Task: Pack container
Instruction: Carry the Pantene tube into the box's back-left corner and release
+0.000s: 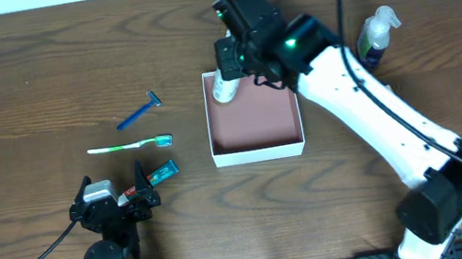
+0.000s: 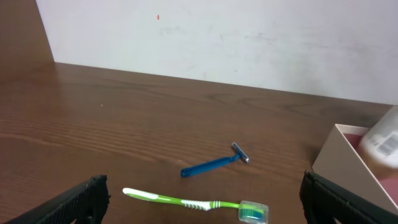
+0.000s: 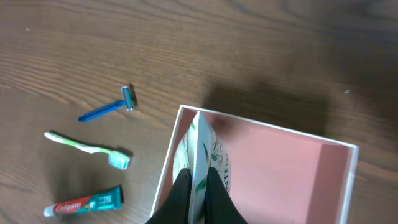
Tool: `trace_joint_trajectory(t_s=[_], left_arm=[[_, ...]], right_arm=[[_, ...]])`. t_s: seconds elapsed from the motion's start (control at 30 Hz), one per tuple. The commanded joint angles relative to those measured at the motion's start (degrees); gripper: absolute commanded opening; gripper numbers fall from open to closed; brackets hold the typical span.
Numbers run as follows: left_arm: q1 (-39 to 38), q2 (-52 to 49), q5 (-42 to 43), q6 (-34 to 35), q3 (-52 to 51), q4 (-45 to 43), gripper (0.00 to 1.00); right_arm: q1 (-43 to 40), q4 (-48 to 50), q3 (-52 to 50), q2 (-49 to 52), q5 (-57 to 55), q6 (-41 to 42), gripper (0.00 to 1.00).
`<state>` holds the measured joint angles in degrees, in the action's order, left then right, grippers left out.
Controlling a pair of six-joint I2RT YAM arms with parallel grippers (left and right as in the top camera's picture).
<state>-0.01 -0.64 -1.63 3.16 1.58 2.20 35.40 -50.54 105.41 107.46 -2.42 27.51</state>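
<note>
The container (image 1: pixel 258 153) is a shallow white box with a pinkish inside, at the table's middle; it shows in the right wrist view (image 3: pixel 339 147) and at the right edge of the left wrist view (image 2: pixel 339 158). My right gripper (image 3: pixel 198 186) is shut on a white tube with a leaf print (image 3: pixel 202 149), holding it over the box's far left corner (image 1: pixel 224 86). My left gripper (image 2: pixel 199 202) is open and empty, raised above the table near the front left. A green toothbrush (image 1: pixel 130 146), a blue razor (image 1: pixel 139 112) and a toothpaste tube (image 1: pixel 162 172) lie on the table left of the box.
A spray bottle (image 1: pixel 376 35) with a white trigger stands at the back right, behind the right arm. A white wall (image 2: pixel 217 37) runs along the table's far edge.
</note>
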Motion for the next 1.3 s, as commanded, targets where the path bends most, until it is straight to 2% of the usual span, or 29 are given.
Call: trace_joint_trajectory(t_s=[0.0,0.9,0.93,0.97,1.03,1.1,1.13,1.27], left_arm=[[0.3,0.0,-0.3,-0.3,-1.4,1.9,0.98],[0.3,0.0,-0.3,-0.3,-1.4,1.9,0.98],[0.3,0.0,-0.3,-0.3,-1.4,1.9,0.98],[0.3,0.0,-0.3,-0.3,-1.4,1.9,0.98],[0.3,0.0,-0.3,-0.3,-1.4,1.9,0.98],[0.3,0.0,-0.3,-0.3,-1.4,1.9,0.98],[0.3,0.0,-0.3,-0.3,-1.4,1.9,0.98],[0.3,0.0,-0.3,-0.3,-1.4,1.9,0.98]], right_arm=[[0.6,2.3,0.7,0.5,-0.6,1.2,0.01],[0.7,5.9,0.7,5.4,-0.8,1.2,0.01],[0.7,6.0,0.7,5.4,-0.8,1.2,0.04],[0.7,6.0,0.7,5.4,-0.7,1.2,0.12],[0.7,6.0,0.7,5.4,-0.5,0.9,0.40],[0.7,6.2,0.7,5.4,0.2,-0.4,0.52],[0.7,6.2,0.7,5.4,0.3,-0.6,0.56],[1.1,6.2,0.7,5.4,0.5,-1.0,0.58]])
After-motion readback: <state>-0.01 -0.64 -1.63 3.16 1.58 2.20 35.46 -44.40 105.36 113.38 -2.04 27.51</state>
